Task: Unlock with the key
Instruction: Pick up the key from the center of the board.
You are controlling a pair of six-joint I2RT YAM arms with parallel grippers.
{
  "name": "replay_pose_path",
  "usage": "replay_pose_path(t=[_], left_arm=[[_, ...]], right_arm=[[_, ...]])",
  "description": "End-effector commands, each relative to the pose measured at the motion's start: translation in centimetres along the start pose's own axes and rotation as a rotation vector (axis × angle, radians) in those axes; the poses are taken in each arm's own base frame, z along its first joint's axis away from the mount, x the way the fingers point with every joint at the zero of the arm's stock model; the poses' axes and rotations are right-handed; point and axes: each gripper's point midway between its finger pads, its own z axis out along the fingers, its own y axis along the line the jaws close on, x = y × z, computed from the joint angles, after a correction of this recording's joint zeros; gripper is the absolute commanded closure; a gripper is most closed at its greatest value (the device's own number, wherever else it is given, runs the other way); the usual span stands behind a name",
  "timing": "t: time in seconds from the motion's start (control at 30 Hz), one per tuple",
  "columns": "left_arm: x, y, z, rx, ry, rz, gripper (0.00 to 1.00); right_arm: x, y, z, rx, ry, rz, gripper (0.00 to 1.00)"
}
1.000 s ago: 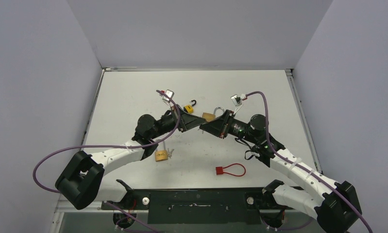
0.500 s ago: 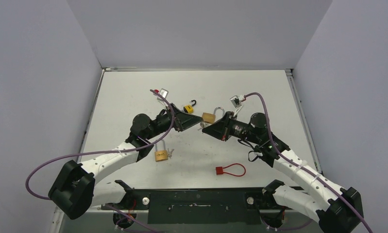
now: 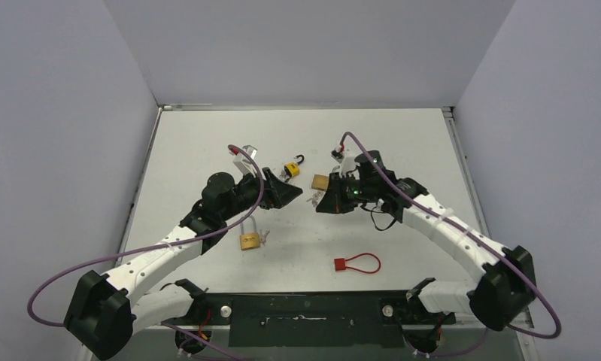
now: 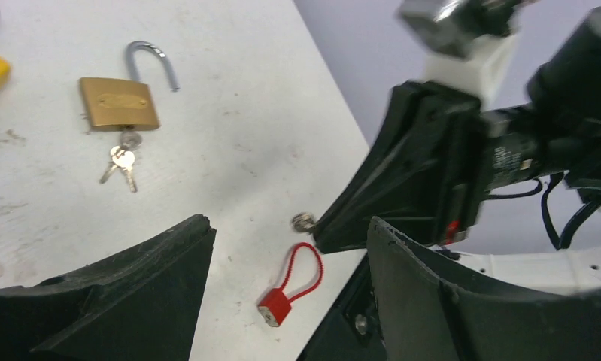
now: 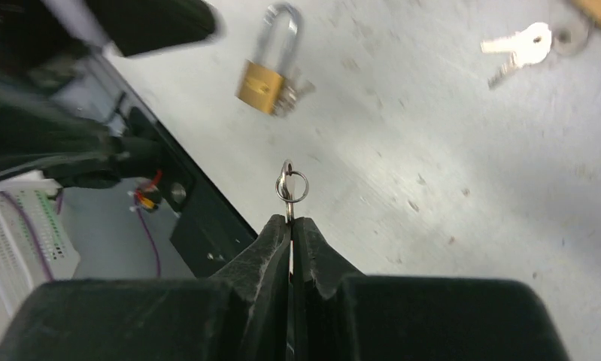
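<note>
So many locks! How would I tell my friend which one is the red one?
On the white table, find the black plate along its near edge. Just beyond it, a little right of the middle, lies the red lock. It alone is red with a thin cord loop; the brass padlock to its left has a stiff metal hoop.

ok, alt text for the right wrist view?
The right hand, shut, pinches a small key whose ring sticks out past the fingertips, over a white table. Beyond it lies a brass padlock, with a pair of keys at upper right and the other arm blurred at upper left.
</note>
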Motion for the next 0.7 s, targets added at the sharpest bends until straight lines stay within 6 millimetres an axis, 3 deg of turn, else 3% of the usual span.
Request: replay_pose_path(t=[0.0,0.07,0.2,0.4,0.67], left_arm=[[-0.9,2.1,-0.3,-0.139,-0.032,0.062,0.29],[-0.3,2.7,-0.4,-0.163,-0.02,0.07,0.29],[0.8,3.7,-0.5,-0.195,0.001,0.085,0.29],[1.9,4.7,-0.4,-0.212,0.02,0.093,0.29],[2.9,5.8,-0.7,-0.254,0.047,0.103,0.29]], right_arm=[[8.8,-5.9,1.9,0.218,0.327,0.195,1.0],[9.9,-7.1,1.4,0.295,0.373,0.213,1.0],[9.3,-9.2,-0.7,0.489,0.418,0.16,1.0],[10.9,-12.9,-4.0,0.853,0.547,0.022,1.0],[9.4,-11.9,-3.2,0.82,0.523,-0.126,1.0]])
